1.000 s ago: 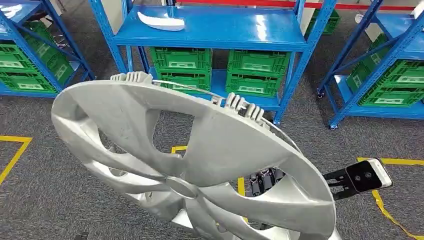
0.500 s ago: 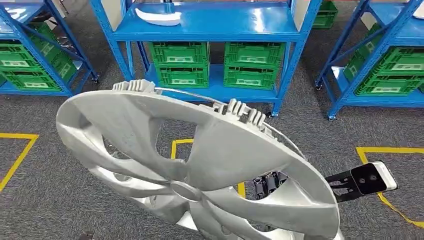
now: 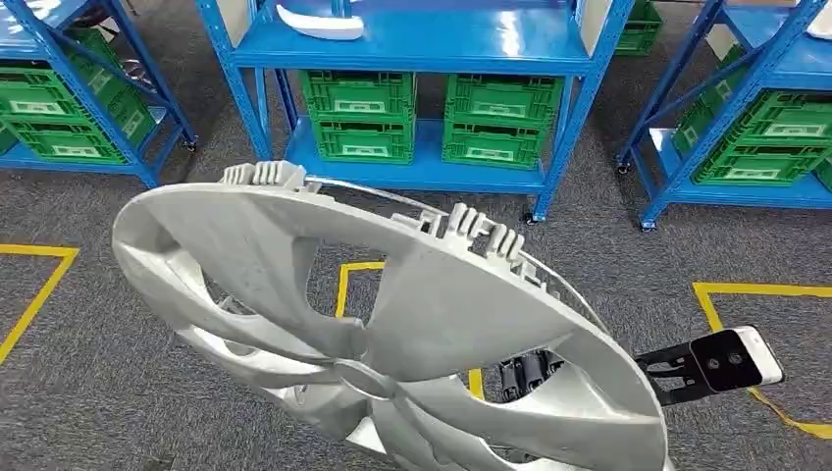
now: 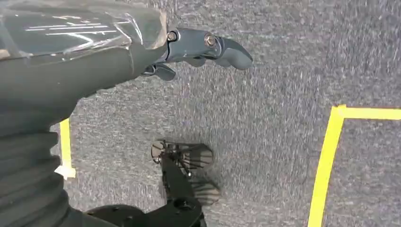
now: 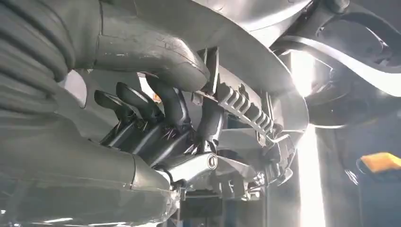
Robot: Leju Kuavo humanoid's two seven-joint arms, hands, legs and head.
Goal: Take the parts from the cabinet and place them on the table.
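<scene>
Right hand (image 5: 161,123) grips silver hubcap (image 3: 392,324) at rim, fingers curled around edge; hubcap tilted, held above grey carpet. Left hand (image 4: 198,49) holds nothing, fingers apart. Blue shelving (image 3: 412,44) with green crates (image 3: 358,113) ahead.

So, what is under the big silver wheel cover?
Under the wheel cover, grey carpet and yellow floor tape show through its openings. The right hand grips its rim; the rest is hidden.

I look down on grey carpet (image 3: 118,392) marked with yellow tape lines (image 3: 29,294). Blue steel shelving racks (image 3: 422,59) line the far side, their lower shelves stacked with green plastic crates (image 3: 358,113), under bright overhead light glinting off the shelves.
</scene>
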